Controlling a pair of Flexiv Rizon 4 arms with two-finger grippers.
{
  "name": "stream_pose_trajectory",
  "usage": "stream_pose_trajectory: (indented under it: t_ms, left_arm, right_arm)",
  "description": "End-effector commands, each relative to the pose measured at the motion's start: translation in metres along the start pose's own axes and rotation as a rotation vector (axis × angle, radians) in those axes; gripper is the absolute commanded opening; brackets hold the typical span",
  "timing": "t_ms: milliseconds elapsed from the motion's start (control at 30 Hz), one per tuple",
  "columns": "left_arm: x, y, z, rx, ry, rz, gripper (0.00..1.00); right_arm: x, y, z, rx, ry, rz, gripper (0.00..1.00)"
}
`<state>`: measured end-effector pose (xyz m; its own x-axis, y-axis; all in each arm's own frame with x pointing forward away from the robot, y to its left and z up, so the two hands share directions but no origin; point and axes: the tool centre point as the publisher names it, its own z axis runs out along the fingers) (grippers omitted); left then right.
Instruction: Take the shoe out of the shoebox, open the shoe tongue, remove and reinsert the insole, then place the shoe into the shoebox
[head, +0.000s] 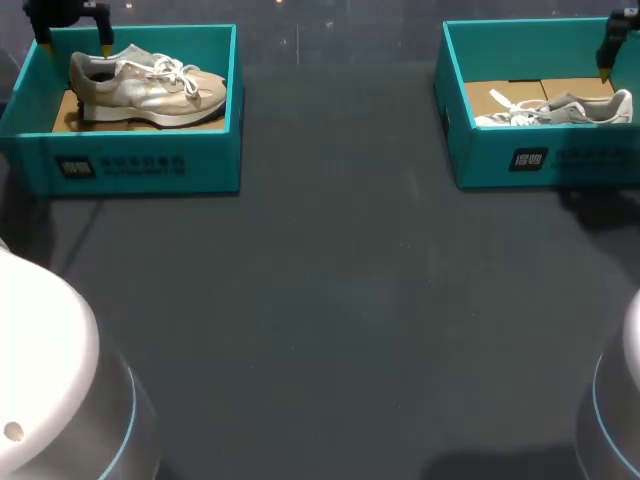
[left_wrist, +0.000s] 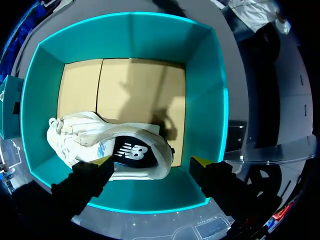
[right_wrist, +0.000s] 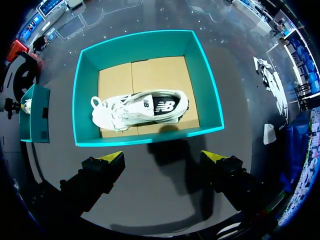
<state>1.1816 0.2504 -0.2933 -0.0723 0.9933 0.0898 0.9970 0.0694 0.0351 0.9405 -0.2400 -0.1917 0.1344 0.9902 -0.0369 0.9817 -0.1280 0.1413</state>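
Observation:
Two teal shoeboxes stand at the far side of the table. The left box (head: 140, 160) holds a beige shoe (head: 150, 90) standing on its sole. My left gripper (head: 75, 45) hangs open over that box's back part. In the left wrist view the left gripper (left_wrist: 151, 161) is spread above the shoe's heel end (left_wrist: 135, 152), touching nothing. The right box (head: 560, 160) holds a white and grey shoe (head: 560, 108). My right gripper (right_wrist: 162, 156) is open, high above the table just short of that box (right_wrist: 85, 90), with the shoe (right_wrist: 140, 107) ahead of it.
The dark table (head: 330, 300) stretches between and in front of the two boxes. Brown cardboard (left_wrist: 130, 85) lines each box floor beside the shoe. My two arm bases (head: 50, 380) stand at the near corners.

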Motion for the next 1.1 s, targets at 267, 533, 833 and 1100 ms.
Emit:
stream_pose_trajectory:
  t_ms: [267, 533, 833, 1100]
  left_arm:
    - [0.006, 0.016, 0.027, 0.019, 0.017, 0.02, 0.93]
    - [0.012, 0.018, 0.035, 0.026, 0.025, 0.032, 0.85]
    - [0.016, 0.015, 0.05, 0.043, 0.045, 0.046, 0.73]
    - [0.015, 0.014, 0.06, 0.06, 0.06, 0.05, 0.74]
  right_arm:
    - [0.0, -0.001, 0.0, -0.001, 0.0, 0.0, 1.0]
    - [0.0, -0.001, 0.0, -0.001, 0.0, 0.0, 1.0]
    - [0.0, -0.001, 0.0, -0.001, 0.0, 0.0, 1.0]
    - [0.0, -0.001, 0.0, -0.001, 0.0, 0.0, 1.0]
